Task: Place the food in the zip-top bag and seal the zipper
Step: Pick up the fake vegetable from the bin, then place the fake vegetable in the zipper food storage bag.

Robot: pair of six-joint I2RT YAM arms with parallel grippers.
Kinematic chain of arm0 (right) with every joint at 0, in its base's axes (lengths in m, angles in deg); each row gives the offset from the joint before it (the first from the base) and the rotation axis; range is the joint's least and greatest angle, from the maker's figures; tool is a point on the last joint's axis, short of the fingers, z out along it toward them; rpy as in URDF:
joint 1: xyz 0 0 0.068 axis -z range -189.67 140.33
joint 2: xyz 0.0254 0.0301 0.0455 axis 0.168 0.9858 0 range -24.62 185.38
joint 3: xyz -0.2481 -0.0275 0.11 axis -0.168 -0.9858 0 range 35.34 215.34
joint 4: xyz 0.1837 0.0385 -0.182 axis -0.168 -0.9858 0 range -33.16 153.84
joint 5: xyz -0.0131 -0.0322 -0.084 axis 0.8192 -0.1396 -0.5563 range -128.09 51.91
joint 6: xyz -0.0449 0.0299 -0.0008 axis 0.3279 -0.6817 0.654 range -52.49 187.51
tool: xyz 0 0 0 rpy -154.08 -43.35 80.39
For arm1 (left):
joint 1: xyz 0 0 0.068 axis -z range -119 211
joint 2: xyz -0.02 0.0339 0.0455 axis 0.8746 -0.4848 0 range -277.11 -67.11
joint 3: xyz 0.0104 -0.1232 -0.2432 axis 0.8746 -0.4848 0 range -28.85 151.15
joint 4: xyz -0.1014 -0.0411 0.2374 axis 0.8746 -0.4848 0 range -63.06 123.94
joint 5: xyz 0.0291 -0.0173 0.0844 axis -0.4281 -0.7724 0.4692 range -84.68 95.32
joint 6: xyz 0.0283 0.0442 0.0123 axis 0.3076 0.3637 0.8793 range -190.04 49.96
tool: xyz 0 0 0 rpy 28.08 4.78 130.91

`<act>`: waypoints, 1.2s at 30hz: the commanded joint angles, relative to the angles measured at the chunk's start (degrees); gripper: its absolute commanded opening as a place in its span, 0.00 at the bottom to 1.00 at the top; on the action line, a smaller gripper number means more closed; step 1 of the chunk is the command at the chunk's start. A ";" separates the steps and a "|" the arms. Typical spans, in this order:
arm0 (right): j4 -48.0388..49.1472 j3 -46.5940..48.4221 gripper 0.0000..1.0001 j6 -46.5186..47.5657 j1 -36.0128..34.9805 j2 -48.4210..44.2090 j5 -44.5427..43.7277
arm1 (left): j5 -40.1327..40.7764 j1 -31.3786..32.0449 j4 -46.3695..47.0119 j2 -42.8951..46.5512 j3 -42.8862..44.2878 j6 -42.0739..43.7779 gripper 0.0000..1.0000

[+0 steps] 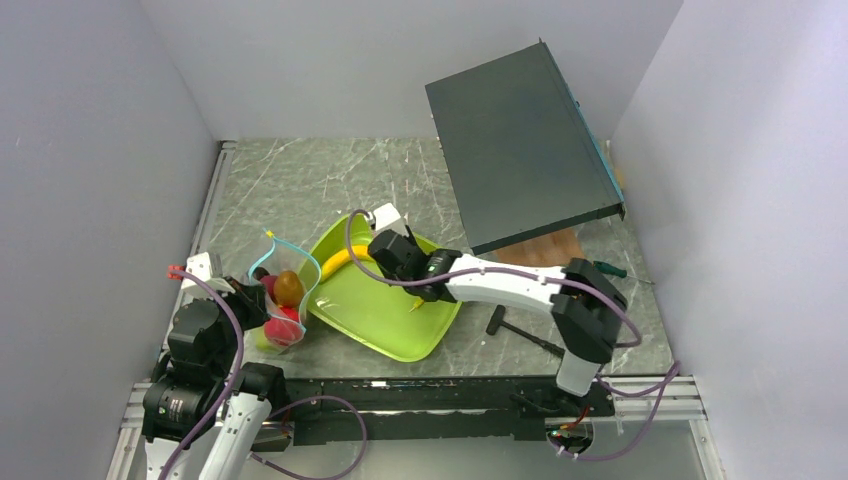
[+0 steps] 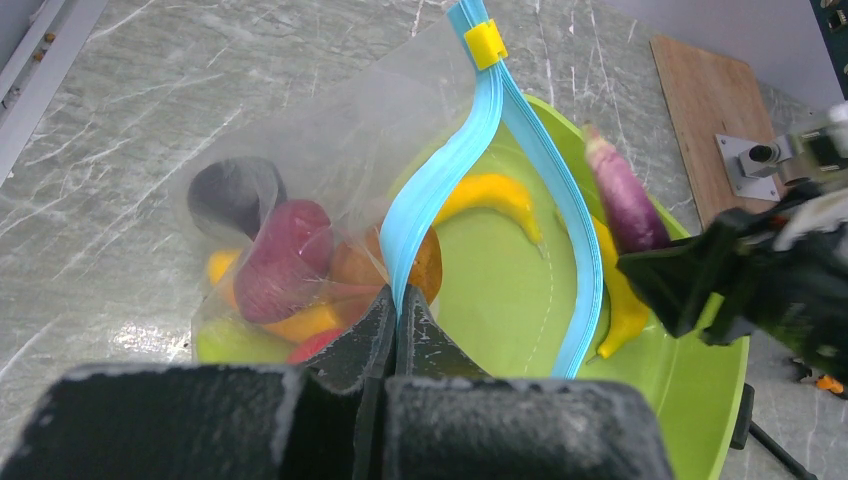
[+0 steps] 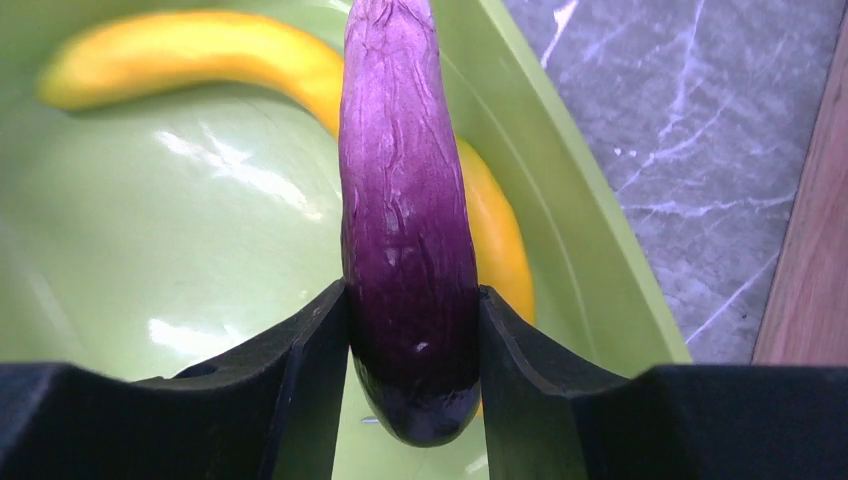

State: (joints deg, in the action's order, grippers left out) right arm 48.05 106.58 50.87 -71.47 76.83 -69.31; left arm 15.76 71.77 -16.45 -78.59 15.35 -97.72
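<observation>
The clear zip-top bag (image 1: 283, 300) stands at the left of the lime-green tray (image 1: 400, 320), holding several food pieces, among them a magenta one (image 2: 290, 255) and a dark one (image 2: 235, 195). My left gripper (image 2: 400, 300) is shut on the bag's blue zipper (image 2: 440, 180) at the near lip of the mouth. The far lip (image 2: 585, 260) hangs open over the tray. My right gripper (image 3: 412, 292) is shut on a purple eggplant (image 3: 405, 150) above the tray, well to the right of the bag's mouth. Two yellow bananas (image 3: 180, 45) (image 2: 620, 300) lie in the tray.
A dark flat panel (image 1: 520, 140) leans at the back right over a wooden board (image 1: 545, 250). A black tool (image 1: 520, 330) and a green-handled one (image 1: 605, 267) lie right of the tray. A yellow slider (image 2: 486, 44) sits at the zipper's far end. Grey walls enclose the table.
</observation>
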 commanded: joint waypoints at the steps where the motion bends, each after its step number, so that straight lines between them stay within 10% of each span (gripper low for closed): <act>1: 4.11 -0.67 0.00 -1.59 -0.25 -8.13 6.55 | 0.04 0.22 2.83 -0.88 0.09 0.53 0.00; 18: 8.27 8.52 0.00 -12.76 -0.21 -13.57 50.86 | -0.07 0.21 2.87 -0.40 0.09 0.60 0.00; 36: -11.15 23.87 0.04 -16.13 -0.69 -0.26 59.90 | -0.15 0.21 2.83 0.32 0.08 0.52 0.00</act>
State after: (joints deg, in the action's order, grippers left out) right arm 39.33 126.99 35.85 -71.76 76.00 -10.48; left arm 15.73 71.77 -16.45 -78.72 15.35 -97.72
